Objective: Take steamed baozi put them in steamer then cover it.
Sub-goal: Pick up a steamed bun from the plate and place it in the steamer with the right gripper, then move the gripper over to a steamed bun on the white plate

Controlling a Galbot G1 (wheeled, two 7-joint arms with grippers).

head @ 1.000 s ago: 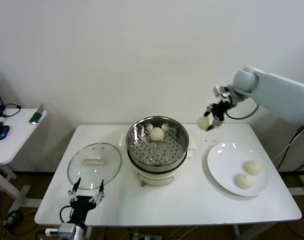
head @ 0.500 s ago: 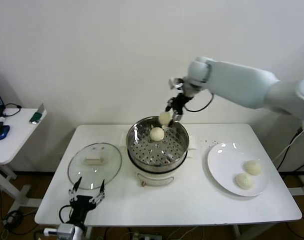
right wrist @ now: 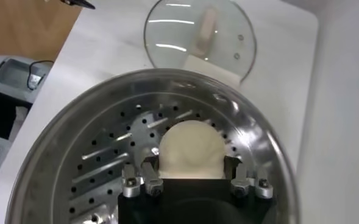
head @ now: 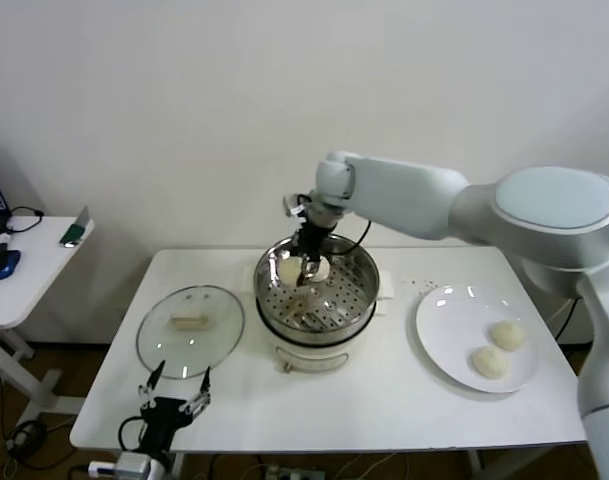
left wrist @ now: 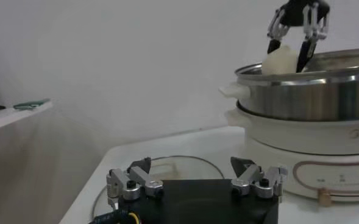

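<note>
My right gripper (head: pixel 302 266) is shut on a pale steamed baozi (head: pixel 288 269) and holds it just inside the far left part of the shiny steamer (head: pixel 362 300). In the right wrist view the baozi (right wrist: pixel 190 146) fills the gap between the jaws above the perforated tray (right wrist: pixel 106 161). A second baozi (head: pixel 322 270) peeks out behind the fingers. Two more baozi (head: pixel 506 334) (head: pixel 488 361) lie on the white plate (head: pixel 446 318). The glass cover (head: pixel 189 328) lies flat left of the steamer. My left gripper (head: pixel 174 386) waits open at the table's front edge, near the cover.
A low side table (head: pixel 29 275) with a blue mouse (head: pixel 2 262) stands off to the left. The wall rises close behind the steamer. White tabletop (head: pixel 384 400) stretches between the steamer, the plate and the front edge.
My right arm swung the baozi leftward from above the table's right side to over the steamer, then lowered it to the far left of the pot. The left arm stayed put.
</note>
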